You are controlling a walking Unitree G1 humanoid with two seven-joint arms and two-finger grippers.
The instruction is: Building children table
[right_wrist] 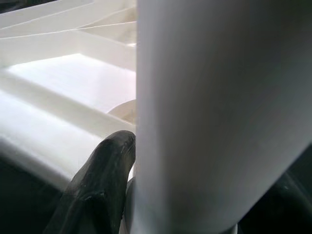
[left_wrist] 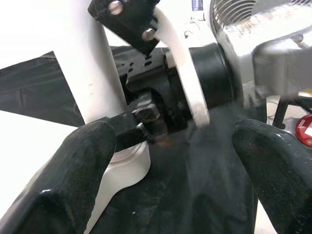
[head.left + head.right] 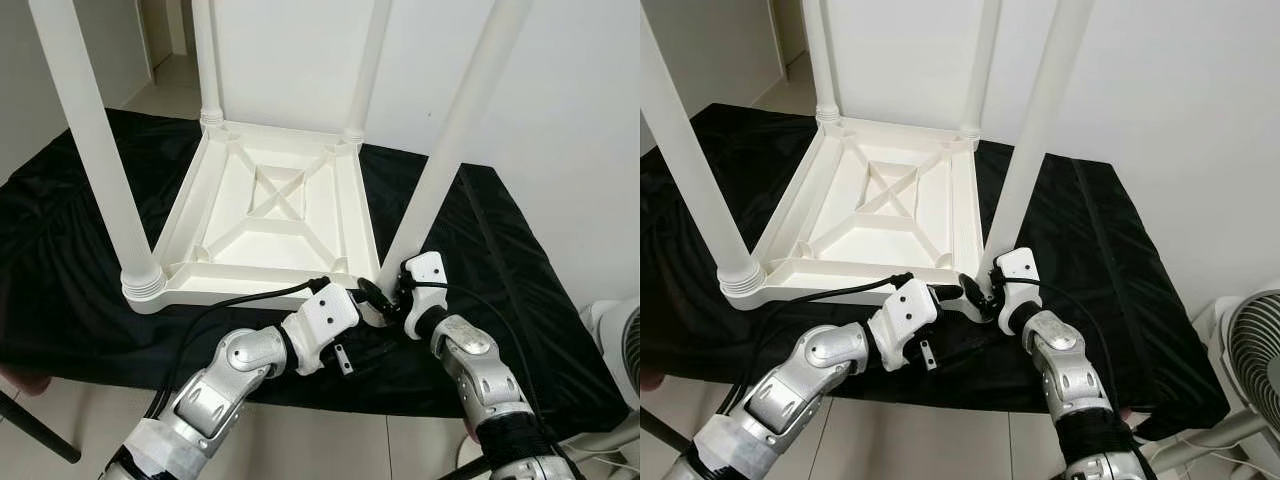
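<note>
The white children's table lies upside down on a black cloth, its legs pointing up. My right gripper is at the base of the near right leg and is shut on it. In the right wrist view one black finger presses against that leg. My left gripper is just left of the same corner and stands open. Its fingertips are wide apart and point at the right gripper's wrist and the leg base.
The black cloth covers a low platform whose front edge runs just under my arms. A white fan stands on the floor at the right. A white wall is close behind, with a doorway at the back left.
</note>
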